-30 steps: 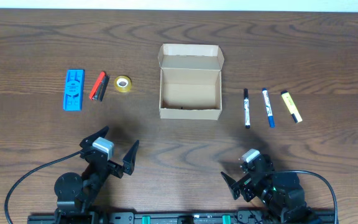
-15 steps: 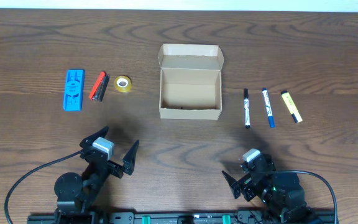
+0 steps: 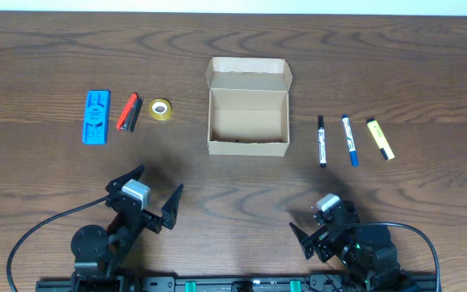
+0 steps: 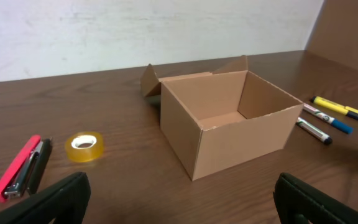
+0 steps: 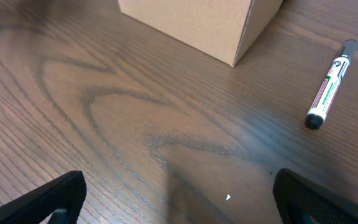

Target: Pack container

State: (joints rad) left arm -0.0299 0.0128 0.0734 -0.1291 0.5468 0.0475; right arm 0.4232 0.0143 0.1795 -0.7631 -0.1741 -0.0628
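The container, a tan cardboard box (image 3: 248,118) with its flap lid open, stands empty at the table's middle; it also shows in the left wrist view (image 4: 229,121) and its corner in the right wrist view (image 5: 204,25). Right of it lie a black marker (image 3: 322,140), a blue marker (image 3: 349,139) and a yellow highlighter (image 3: 380,139). Left of it lie a yellow tape roll (image 3: 160,109), a red-and-black stapler (image 3: 128,113) and a blue flat object (image 3: 96,117). My left gripper (image 3: 148,199) is open and empty near the front edge. My right gripper (image 3: 319,223) is open and empty at the front right.
The black marker (image 5: 331,84) lies ahead-right of the right gripper. The tape roll (image 4: 84,146) and stapler (image 4: 22,167) lie ahead-left of the left gripper. A pale wall (image 4: 135,28) runs behind the table's far edge.
The left gripper has shifted very slightly. Nothing else has moved.
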